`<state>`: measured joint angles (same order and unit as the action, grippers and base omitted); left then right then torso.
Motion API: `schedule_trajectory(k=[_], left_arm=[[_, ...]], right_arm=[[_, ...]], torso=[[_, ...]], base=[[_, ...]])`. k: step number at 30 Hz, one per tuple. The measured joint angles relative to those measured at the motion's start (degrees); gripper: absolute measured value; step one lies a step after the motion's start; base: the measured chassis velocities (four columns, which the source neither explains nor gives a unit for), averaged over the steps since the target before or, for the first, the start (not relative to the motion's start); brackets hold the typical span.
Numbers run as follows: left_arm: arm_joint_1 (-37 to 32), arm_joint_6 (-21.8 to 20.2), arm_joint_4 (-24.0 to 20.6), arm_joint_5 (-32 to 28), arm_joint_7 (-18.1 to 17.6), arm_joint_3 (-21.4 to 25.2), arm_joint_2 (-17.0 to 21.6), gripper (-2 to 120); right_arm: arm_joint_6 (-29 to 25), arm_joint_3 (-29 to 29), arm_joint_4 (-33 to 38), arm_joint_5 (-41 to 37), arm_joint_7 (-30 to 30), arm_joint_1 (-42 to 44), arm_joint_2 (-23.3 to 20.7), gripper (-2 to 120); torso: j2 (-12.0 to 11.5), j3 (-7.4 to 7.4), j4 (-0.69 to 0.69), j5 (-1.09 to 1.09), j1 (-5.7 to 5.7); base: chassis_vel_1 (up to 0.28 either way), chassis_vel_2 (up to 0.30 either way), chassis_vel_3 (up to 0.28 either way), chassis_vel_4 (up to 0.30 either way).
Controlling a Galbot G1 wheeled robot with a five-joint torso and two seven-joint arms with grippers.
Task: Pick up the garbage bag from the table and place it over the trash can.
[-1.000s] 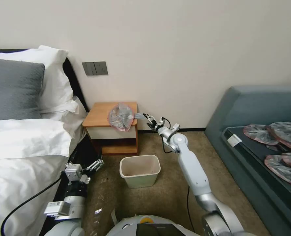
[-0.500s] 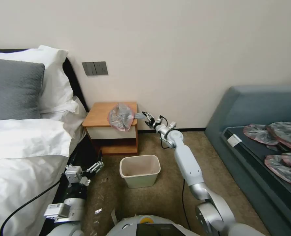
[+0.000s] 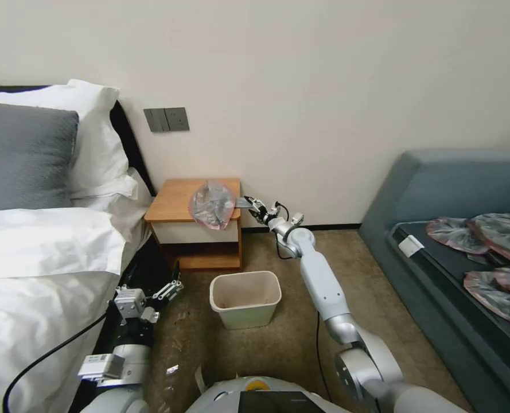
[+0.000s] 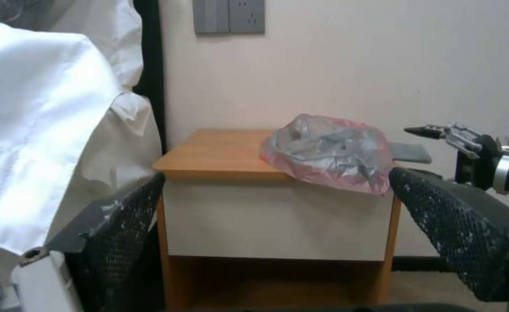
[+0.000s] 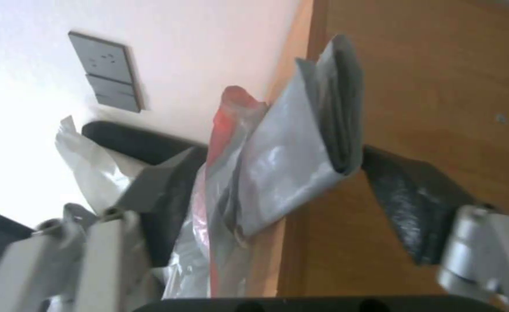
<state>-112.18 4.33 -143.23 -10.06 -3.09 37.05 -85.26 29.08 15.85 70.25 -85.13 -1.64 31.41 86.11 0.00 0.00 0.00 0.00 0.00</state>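
At the table's (image 3: 177,202) edge, our right gripper (image 3: 251,206) spreads wide around the garbage bag's (image 3: 211,204) flap; left gripper (image 3: 168,288) idles low, open.

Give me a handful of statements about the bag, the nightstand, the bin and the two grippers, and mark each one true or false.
1. The garbage bag lies on the table. True.
2. The trash can already has a bag over it. False: it stands unlined on the carpet.
3. The right gripper is beside the bag's folded grey end, open. True.
4. The left gripper holds the bag. False: it is open, low beside the bed.
5. The trash can sits on the table. False: it is on the floor in front.
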Motion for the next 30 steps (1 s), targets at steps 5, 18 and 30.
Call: schedule_trajectory(k=[5, 18, 30], left_arm=[[0.33, 0.11, 0.00, 0.00, 0.00, -0.08, -0.12, 99], [0.40, 0.57, 0.00, -0.05, -0.02, 0.08, 0.13, 99], [0.53, 0.91, 0.00, 0.00, -0.01, -0.09, 0.14, 99]], right_arm=[[-0.15, -0.37, -0.12, 0.81, -0.23, -0.28, 0.38, 56], [-0.68, -0.39, 0.11, 1.66, -0.23, -0.50, 1.25, 7], [-1.49, 0.08, 5.76, 1.32, 1.93, 3.17, 0.54, 0]], torso=[[0.00, 0.00, 0.01, 0.00, -0.01], [0.00, 0.00, 0.01, 0.00, 0.00], [0.00, 0.00, 0.01, 0.01, 0.00]], base=[[0.000, 0.000, 0.000, 0.000], [0.000, 0.000, 0.000, 0.000], [0.000, 0.000, 0.000, 0.000]])
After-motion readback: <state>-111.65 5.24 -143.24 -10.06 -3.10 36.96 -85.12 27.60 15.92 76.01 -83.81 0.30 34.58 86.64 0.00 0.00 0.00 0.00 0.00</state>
